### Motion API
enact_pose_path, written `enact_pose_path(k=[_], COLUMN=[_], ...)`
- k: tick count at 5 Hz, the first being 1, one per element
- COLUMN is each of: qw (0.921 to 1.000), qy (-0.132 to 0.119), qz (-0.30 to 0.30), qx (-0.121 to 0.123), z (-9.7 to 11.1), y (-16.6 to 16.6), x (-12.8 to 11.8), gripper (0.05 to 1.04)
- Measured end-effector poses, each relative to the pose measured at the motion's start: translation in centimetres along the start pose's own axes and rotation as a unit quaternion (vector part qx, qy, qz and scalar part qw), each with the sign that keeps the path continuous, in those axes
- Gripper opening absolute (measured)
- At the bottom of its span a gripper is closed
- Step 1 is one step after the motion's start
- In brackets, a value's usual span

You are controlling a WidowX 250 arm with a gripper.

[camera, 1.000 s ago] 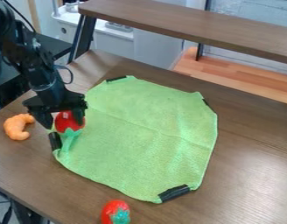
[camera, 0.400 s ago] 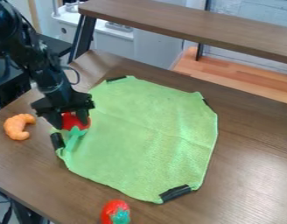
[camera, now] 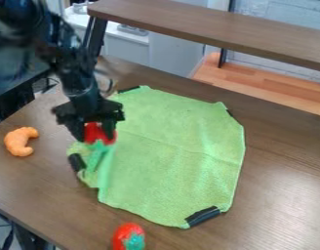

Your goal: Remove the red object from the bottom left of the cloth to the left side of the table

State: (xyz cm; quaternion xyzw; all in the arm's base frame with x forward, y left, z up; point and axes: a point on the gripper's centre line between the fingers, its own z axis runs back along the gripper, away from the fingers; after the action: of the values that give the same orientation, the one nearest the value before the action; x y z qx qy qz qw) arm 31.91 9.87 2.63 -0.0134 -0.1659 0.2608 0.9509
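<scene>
Red object rightward, apparently in gripper

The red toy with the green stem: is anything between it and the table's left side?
Maybe: the curved orange toy lies on the brown table left of the red toy, so a low slide left could bump it.

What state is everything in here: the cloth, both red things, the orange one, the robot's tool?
Tool: closed on a red object.
Red object: gripped, green part downward.
Cloth: mostly spread, left corner bunched.
Orange object: lying on table.
Other red object: ungripped.
</scene>
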Motion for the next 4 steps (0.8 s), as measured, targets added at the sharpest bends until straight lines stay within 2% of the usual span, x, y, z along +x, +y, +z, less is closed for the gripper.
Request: enact_pose_path(k=[1,2,3,4], qw=[0.9995,0.9988,0.9989,0.9941], qy=[-0.016,-0.019,-0.027,-0.05], qz=[-0.013,-0.016,0.021,0.094], qx=[0.022,0.041,0.033,0.021], z=[1.6,2.4,2.8,4.1], y=[-1.5,-2.5,-1.5,2.0], x=[0.3,0.7,1.9,4.8], gripper=[0.732,0.732,0.732,0.732])
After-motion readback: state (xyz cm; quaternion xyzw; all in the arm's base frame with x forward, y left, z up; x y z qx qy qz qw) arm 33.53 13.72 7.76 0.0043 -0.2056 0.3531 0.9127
